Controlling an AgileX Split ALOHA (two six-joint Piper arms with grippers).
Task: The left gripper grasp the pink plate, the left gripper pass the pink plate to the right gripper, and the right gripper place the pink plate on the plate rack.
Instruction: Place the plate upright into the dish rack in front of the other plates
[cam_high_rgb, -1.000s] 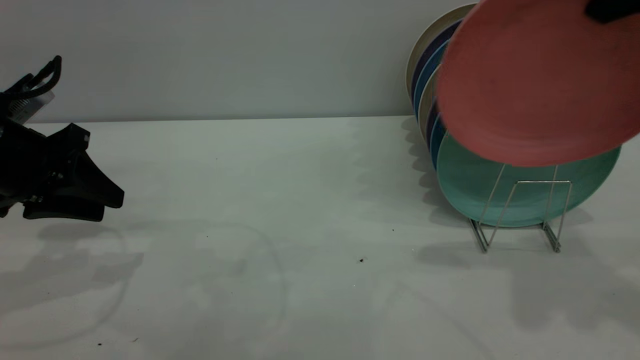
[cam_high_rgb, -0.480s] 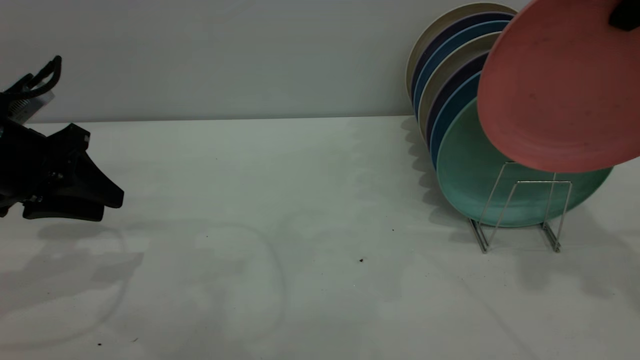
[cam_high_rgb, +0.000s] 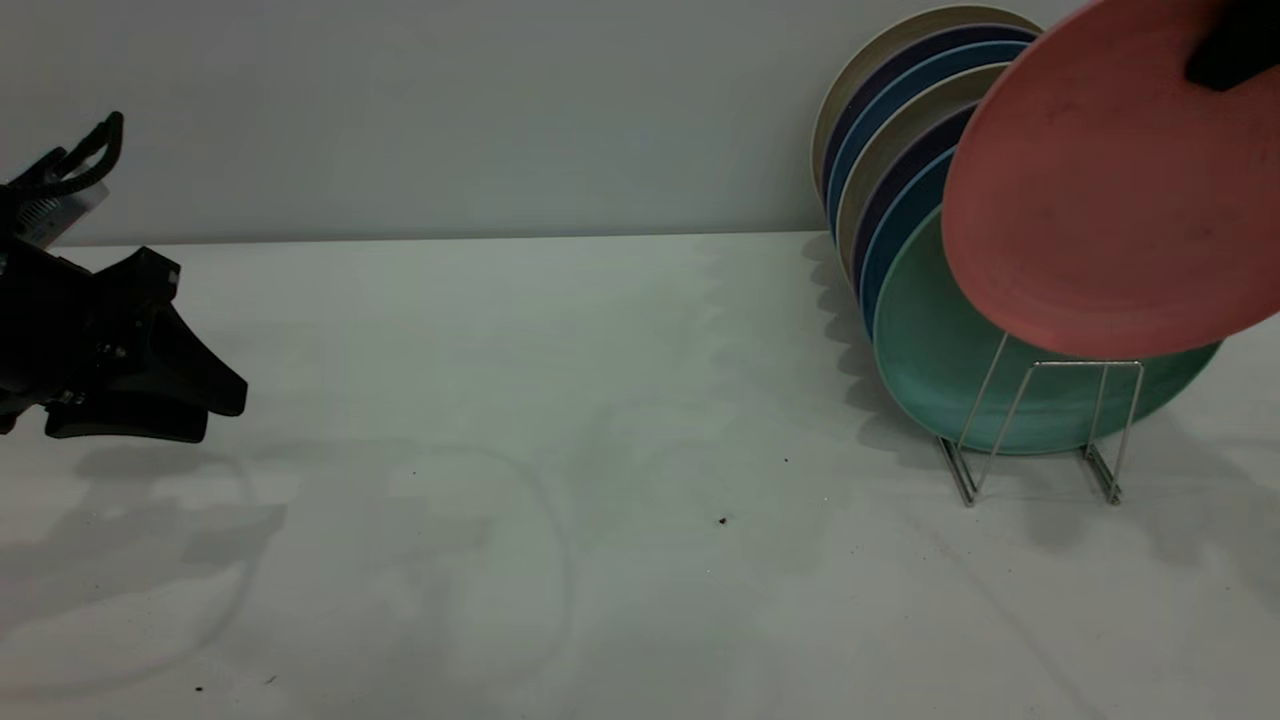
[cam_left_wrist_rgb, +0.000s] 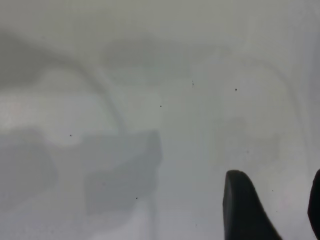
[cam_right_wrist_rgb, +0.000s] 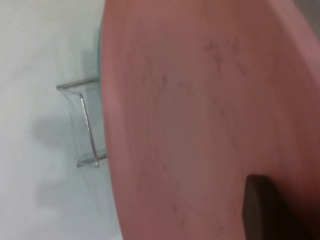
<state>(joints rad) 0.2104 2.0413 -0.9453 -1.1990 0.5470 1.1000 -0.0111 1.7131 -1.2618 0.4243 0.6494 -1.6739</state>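
The pink plate (cam_high_rgb: 1110, 190) hangs tilted in the air at the far right, in front of the mint-green plate (cam_high_rgb: 940, 350) and just above the front loop of the wire plate rack (cam_high_rgb: 1040, 425). My right gripper (cam_high_rgb: 1230, 45) is shut on the pink plate's upper rim. In the right wrist view the pink plate (cam_right_wrist_rgb: 200, 115) fills most of the frame, with one finger (cam_right_wrist_rgb: 262, 210) on its face and the rack (cam_right_wrist_rgb: 87, 125) at the left. My left gripper (cam_high_rgb: 150, 395) is parked low at the far left, open and empty; its fingers (cam_left_wrist_rgb: 245, 207) show above bare table.
Several plates (cam_high_rgb: 900, 120) in cream, navy and blue stand in the rack behind the green one. The white table (cam_high_rgb: 560, 420) runs to a grey back wall. Small dark specks (cam_high_rgb: 722, 520) lie mid-table.
The pink plate, held by my right gripper, moved right and then slightly down toward the rack's front loop. The left arm has not moved.
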